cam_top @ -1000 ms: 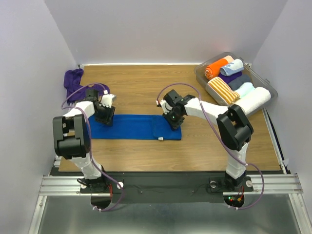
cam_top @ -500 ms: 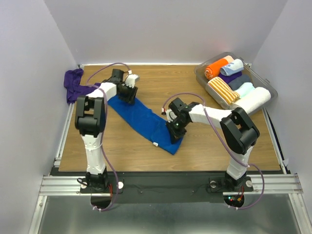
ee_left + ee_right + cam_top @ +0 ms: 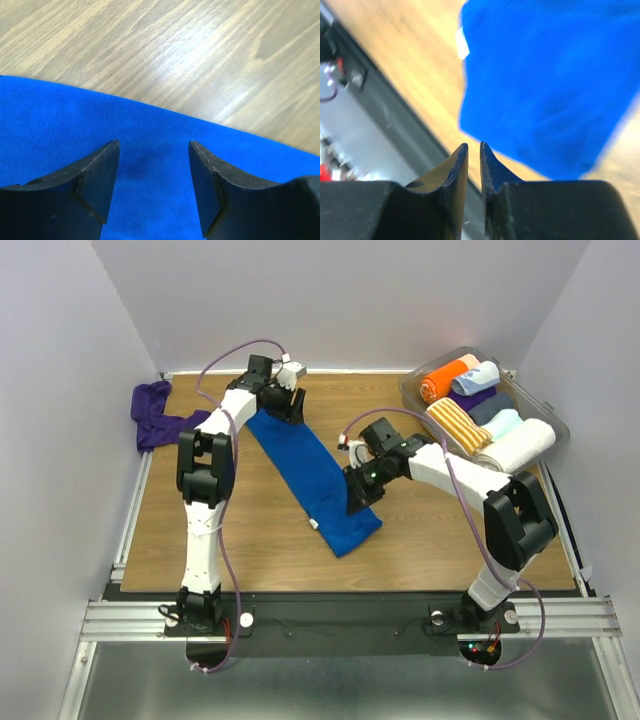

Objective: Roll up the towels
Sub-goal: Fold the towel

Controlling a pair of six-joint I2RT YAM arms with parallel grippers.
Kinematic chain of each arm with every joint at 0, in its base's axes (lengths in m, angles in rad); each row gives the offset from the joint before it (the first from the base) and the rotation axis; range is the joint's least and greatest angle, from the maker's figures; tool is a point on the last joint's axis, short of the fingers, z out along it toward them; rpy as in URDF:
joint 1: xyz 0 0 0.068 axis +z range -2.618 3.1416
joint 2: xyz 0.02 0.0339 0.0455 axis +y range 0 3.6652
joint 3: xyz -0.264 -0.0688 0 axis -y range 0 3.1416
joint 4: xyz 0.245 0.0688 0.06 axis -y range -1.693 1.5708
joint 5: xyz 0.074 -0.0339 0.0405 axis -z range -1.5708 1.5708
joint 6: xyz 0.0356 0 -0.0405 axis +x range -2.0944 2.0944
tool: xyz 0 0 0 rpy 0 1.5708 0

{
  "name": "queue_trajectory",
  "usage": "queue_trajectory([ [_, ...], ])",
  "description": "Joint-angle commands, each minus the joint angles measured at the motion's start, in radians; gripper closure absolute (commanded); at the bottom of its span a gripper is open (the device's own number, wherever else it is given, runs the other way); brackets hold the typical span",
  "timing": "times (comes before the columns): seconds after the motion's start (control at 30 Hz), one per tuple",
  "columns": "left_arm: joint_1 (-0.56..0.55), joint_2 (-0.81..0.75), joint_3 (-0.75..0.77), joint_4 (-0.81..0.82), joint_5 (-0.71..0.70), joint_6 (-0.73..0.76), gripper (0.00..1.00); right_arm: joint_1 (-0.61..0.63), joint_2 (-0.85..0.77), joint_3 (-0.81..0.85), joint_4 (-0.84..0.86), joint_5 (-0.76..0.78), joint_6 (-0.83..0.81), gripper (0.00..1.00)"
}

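The royal blue towel (image 3: pixel 312 476) lies flat as a long strip, slanting from the far middle of the table toward the near right. My left gripper (image 3: pixel 291 404) hovers over its far end. In the left wrist view this gripper (image 3: pixel 154 145) is open, with blue cloth (image 3: pixel 75 120) below it and bare table beyond the cloth's edge. My right gripper (image 3: pixel 362 492) is over the towel's near right edge. Its jaws (image 3: pixel 473 145) stand a narrow slit apart with nothing between them, and the blue towel (image 3: pixel 545 75) shows blurred beneath. The dark purple towel (image 3: pixel 154 414) lies crumpled at the far left edge.
A clear plastic bin (image 3: pixel 545 406) at the far right holds several rolled towels, among them an orange roll (image 3: pixel 441 380) and a striped roll (image 3: pixel 459 426); a white roll (image 3: pixel 520 446) leans at its near side. White walls enclose the table.
The left arm swung the towel's left end to the far side, turning the strip from crosswise to diagonal, and its jaws have widened. The right jaws have parted slightly off the cloth.
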Motion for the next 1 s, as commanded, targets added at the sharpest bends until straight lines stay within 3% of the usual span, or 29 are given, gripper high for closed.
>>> queue_trajectory([
  [0.0,0.006,-0.195,-0.046,-0.018,0.004,-0.033,0.32,-0.053,0.027,0.063,0.011,0.121,-0.081,0.82],
  [0.2,0.010,-0.352,-0.290,0.031,0.029,-0.063,0.32,-0.059,0.130,0.047,0.063,0.131,-0.159,0.87],
  [0.43,0.072,-0.566,-0.464,0.042,0.102,0.000,0.29,-0.058,0.144,-0.140,0.119,-0.015,-0.026,0.88],
  [0.53,0.118,-0.638,-0.508,0.004,0.163,0.044,0.28,-0.044,0.135,-0.212,0.193,-0.136,0.091,0.85],
  [0.67,0.119,-0.730,-0.605,-0.030,0.116,0.121,0.26,0.032,0.101,-0.225,0.280,-0.226,0.174,0.75],
  [0.8,0.113,-0.706,-0.646,-0.055,0.044,0.146,0.28,0.068,0.086,-0.156,0.294,-0.279,0.205,0.73],
  [0.97,0.063,-0.619,-0.633,-0.009,0.038,0.097,0.34,0.039,-0.009,-0.108,0.290,-0.233,0.183,0.73],
])
